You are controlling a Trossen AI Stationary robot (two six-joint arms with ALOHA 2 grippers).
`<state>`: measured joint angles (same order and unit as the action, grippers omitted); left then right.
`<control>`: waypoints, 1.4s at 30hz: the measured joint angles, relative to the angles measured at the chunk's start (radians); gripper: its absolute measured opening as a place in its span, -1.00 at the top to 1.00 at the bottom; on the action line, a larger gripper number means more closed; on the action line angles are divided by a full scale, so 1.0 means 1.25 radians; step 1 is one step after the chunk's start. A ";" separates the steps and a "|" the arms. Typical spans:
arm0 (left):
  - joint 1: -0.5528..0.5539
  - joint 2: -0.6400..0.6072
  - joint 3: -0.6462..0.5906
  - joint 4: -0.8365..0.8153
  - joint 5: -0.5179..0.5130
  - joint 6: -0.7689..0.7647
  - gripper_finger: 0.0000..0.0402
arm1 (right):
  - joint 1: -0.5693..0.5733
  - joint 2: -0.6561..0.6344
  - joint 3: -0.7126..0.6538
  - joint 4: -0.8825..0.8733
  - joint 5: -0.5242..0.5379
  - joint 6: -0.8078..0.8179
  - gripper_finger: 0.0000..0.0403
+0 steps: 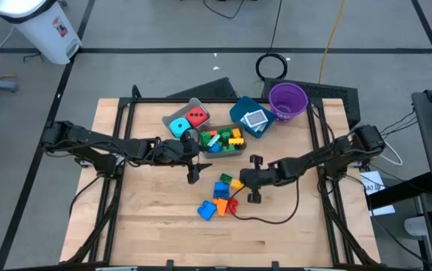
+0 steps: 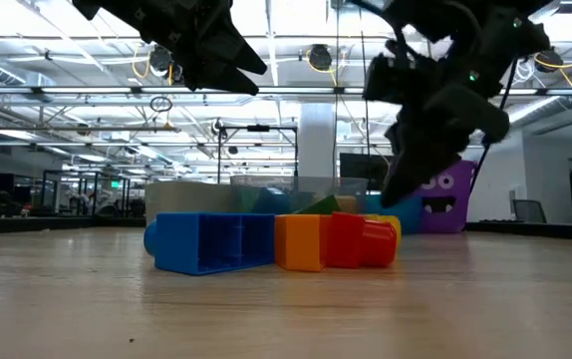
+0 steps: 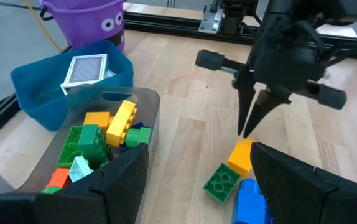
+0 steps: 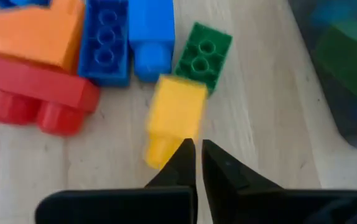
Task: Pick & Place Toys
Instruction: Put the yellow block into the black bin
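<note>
Meanwhile the right gripper (image 4: 194, 155) hangs with its jaws closed and empty just above the yellow brick (image 4: 173, 118), which lies on the table (image 1: 163, 226) beside a green brick (image 4: 203, 53) and blue bricks (image 4: 129, 37). The left gripper (image 1: 193, 154), jaws apart and empty, hovers beside the clear bin (image 3: 147, 102) of bricks.
</note>
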<state>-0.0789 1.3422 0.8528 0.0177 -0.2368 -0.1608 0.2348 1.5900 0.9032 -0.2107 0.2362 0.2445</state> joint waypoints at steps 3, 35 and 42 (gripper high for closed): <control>0.000 0.000 0.000 0.000 0.000 0.000 -0.42 | 0.001 -0.016 0.000 0.008 0.001 0.014 0.99; 0.000 0.000 0.000 0.001 0.000 -0.002 -0.42 | -0.028 0.072 -0.143 0.403 -0.083 -0.009 -0.52; 0.000 0.000 0.000 0.001 0.000 -0.001 -0.42 | -0.063 0.071 -0.144 0.341 -0.092 0.023 -0.25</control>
<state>-0.0788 1.3422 0.8528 0.0193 -0.2368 -0.1625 0.1561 1.6792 0.7238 0.2161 0.1214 0.2734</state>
